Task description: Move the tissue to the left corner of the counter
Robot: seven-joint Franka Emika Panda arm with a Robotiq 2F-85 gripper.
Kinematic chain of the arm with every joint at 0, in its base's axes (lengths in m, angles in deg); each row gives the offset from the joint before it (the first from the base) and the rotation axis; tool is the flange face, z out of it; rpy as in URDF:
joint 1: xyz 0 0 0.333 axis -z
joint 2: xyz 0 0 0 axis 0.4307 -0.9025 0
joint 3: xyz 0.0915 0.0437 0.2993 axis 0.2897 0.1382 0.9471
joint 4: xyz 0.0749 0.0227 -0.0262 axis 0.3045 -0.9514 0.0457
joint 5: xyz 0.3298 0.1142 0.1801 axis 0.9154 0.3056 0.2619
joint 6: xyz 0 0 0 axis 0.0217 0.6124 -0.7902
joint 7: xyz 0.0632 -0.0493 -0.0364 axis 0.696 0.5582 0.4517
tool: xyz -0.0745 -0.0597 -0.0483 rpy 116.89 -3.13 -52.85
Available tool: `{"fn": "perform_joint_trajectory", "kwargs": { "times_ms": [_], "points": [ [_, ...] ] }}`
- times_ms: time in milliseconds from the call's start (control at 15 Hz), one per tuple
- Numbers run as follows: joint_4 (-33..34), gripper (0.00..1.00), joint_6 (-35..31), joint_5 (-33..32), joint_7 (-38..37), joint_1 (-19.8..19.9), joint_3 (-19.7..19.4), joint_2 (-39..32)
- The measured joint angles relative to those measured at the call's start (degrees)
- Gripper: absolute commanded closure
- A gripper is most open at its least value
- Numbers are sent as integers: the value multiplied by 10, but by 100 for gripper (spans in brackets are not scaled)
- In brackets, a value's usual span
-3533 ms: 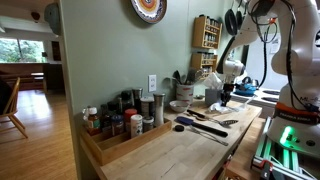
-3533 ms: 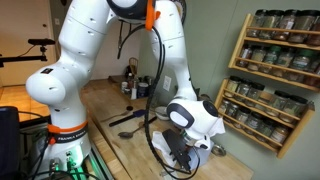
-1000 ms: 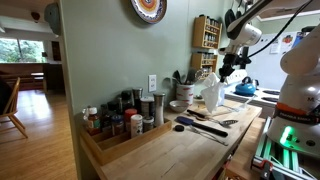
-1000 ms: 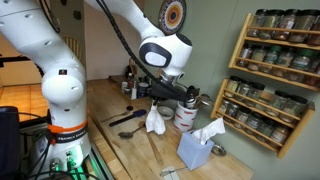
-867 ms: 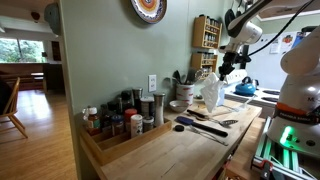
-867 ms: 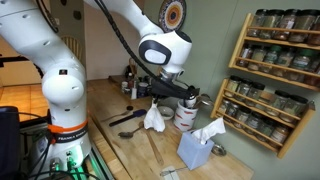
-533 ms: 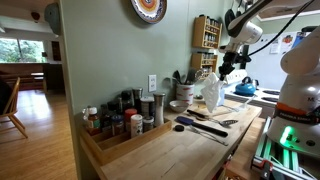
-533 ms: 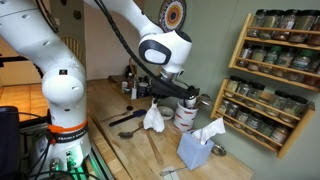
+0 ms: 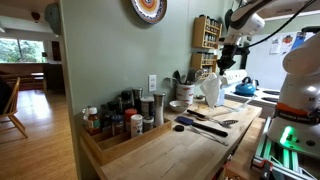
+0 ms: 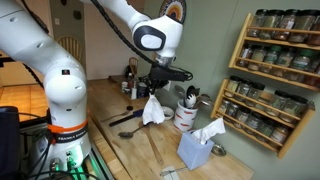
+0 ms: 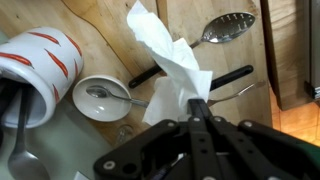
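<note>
- While your pincer [image 10: 153, 92] hangs over the counter [image 10: 150, 150], it is clamped on the tissue [image 10: 152, 111], which dangles beneath.
- Below it lie a spoon [image 11: 228, 27] and a small bowl [image 11: 80, 103].

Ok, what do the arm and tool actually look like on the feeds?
The arm is glossy white with rounded segments, a dark circular joint cap and black cables trailing alongside. The tool is black, built from slim angular linkages.

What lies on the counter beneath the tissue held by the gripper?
In the wrist view, black-handled utensils and a metal spoon lie beneath the tissue; their middle parts are hidden by it.
</note>
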Motion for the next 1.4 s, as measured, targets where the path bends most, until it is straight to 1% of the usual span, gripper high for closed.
{"fn": "perform_joint_trajectory", "kwargs": {
  "times_ms": [133, 333, 600, 800, 1000, 1200, 1400],
  "points": [
    [2, 100, 29, -7, -1, -25, 15, 46],
    [-1, 100, 61, -8, -10, -79, 51, 118],
    [2, 100, 62, 2, -98, -176, 130, 173],
    [4, 100, 62, 10, -166, -250, 182, 179],
    [2, 100, 62, 11, -211, -318, 223, 176],
    [2, 100, 52, 9, -232, -376, 256, 167],
    [1, 99, 9, -4, -232, -420, 294, 140]
  ]
}}
